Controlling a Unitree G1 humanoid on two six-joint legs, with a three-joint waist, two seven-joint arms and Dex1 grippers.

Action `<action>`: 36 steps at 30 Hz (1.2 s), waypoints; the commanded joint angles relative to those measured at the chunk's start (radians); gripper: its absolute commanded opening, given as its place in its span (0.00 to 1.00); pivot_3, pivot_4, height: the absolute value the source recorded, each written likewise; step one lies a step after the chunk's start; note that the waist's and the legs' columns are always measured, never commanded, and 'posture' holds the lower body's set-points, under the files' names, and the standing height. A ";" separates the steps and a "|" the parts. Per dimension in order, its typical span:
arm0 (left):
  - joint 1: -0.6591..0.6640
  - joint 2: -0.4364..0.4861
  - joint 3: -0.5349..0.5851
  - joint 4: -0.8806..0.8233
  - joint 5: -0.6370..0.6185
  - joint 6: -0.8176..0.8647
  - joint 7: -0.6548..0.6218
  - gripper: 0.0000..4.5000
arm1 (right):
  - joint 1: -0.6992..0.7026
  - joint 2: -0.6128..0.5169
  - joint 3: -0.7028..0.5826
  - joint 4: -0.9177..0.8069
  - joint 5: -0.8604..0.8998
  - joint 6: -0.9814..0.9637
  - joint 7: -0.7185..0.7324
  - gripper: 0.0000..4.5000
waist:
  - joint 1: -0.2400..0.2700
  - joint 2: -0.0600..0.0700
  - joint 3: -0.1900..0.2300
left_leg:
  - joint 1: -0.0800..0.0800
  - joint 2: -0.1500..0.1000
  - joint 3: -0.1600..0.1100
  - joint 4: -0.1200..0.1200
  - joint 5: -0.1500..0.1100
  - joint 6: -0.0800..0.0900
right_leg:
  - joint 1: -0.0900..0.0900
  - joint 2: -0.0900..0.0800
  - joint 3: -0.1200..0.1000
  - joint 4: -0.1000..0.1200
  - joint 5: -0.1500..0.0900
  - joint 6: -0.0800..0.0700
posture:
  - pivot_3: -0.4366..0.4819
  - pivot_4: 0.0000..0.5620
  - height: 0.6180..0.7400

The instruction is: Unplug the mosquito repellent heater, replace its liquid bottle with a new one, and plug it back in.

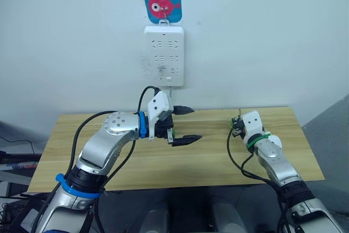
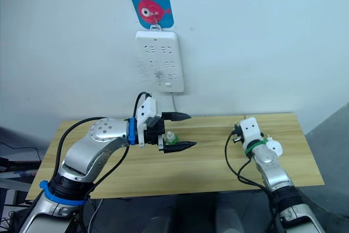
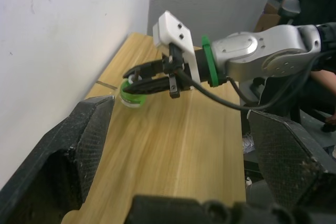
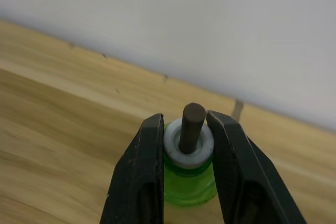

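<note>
The liquid bottle (image 4: 189, 182), green with a bare dark wick (image 4: 191, 124), stands on the table close to the wall. My right gripper (image 4: 184, 121) is shut on its white neck collar, one finger on each side. In the left wrist view the same bottle (image 3: 130, 98) sits under the right gripper (image 3: 137, 80). My left gripper (image 1: 185, 124) hovers open over the table's middle with nothing held. A small green bottle with a white cap (image 2: 171, 137), the new one, shows between its fingers; I cannot tell how far behind them it stands. The mosquito repellent heater is out of view.
A white power strip (image 1: 164, 55) hangs on the wall under a blue fish hook (image 1: 162, 3), with nothing plugged into it. The wooden table (image 1: 207, 162) stands against the wall, its front edge near me.
</note>
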 commanded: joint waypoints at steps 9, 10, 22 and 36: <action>0.016 0.028 0.018 -0.063 -0.022 0.021 -0.020 1.00 | -0.024 0.051 -0.137 0.023 0.001 0.045 0.055 0.19 | -0.002 0.000 0.008 | 0.000 0.000 -0.001 0.000 0.000 0.000 | 0.000 0.000 0.000 0.001 0.000 0.000 | 0.40 0.46 1.00; 0.018 0.028 0.018 -0.067 -0.023 0.025 -0.021 1.00 | -0.025 0.057 -0.149 0.019 0.007 0.055 0.059 0.19 | -0.002 0.000 0.008 | 0.000 0.000 -0.001 0.000 0.000 0.000 | 0.000 0.000 0.000 0.001 0.000 0.000 | 0.40 0.46 1.00; 0.078 0.012 0.040 -0.105 -0.020 0.043 0.041 1.00 | 0.016 0.039 -0.175 -0.120 -0.058 0.032 0.105 0.96 | -0.003 0.000 0.011 | 0.000 0.000 -0.001 0.000 0.000 0.000 | 0.001 0.000 0.000 0.001 0.000 0.000 | 0.39 0.46 1.00; 0.716 -0.219 0.177 -0.119 0.273 -0.296 0.568 1.00 | 0.030 -0.236 0.036 -0.868 0.184 0.543 0.645 0.99 | 0.011 0.001 0.041 | 0.002 0.001 -0.005 -0.001 -0.003 0.004 | 0.004 -0.001 -0.001 -0.001 -0.001 -0.002 | 0.37 0.55 1.00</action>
